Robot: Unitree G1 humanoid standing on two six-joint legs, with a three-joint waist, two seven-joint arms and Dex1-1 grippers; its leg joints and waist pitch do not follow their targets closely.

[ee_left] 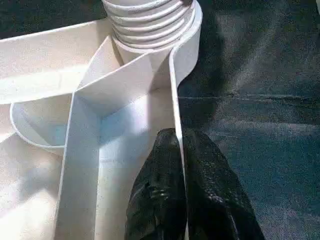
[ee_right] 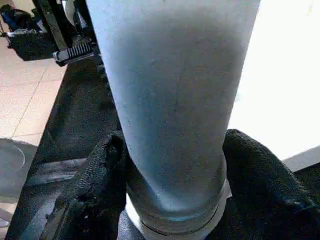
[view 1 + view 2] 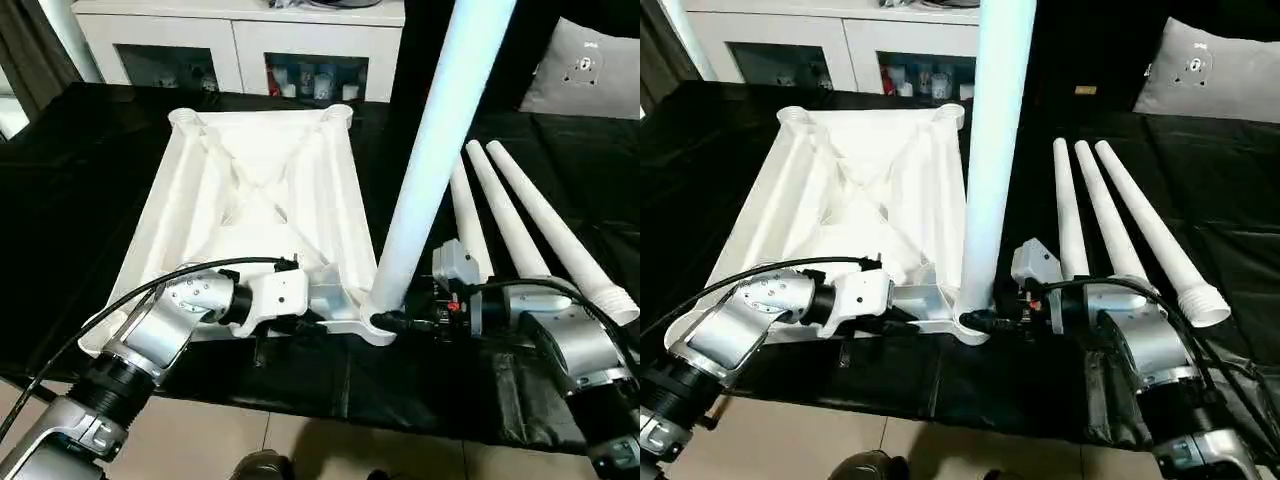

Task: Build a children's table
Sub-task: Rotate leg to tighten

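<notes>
1. The table top [image 3: 265, 190] lies underside up on the black surface [image 3: 60, 200], its near rim close to the surface's front edge, with tiled floor [image 3: 200, 440] below.
2. The left claw [image 1: 181, 195], pressed together, pinches that near rim wall beside the corner socket [image 3: 380, 325].
3. The standing leg [image 3: 430, 150] rises upright from this socket; the right claw [image 2: 172, 180] grips its base, one finger on each side.
4. Three spare legs [image 3: 530, 215] lie side by side to the right, close at their far ends and fanning apart towards the near ends, with bare black cloth beyond them.
5. Behind stand a white cabinet [image 3: 240, 40] and a grey pillow [image 3: 590, 70].
</notes>
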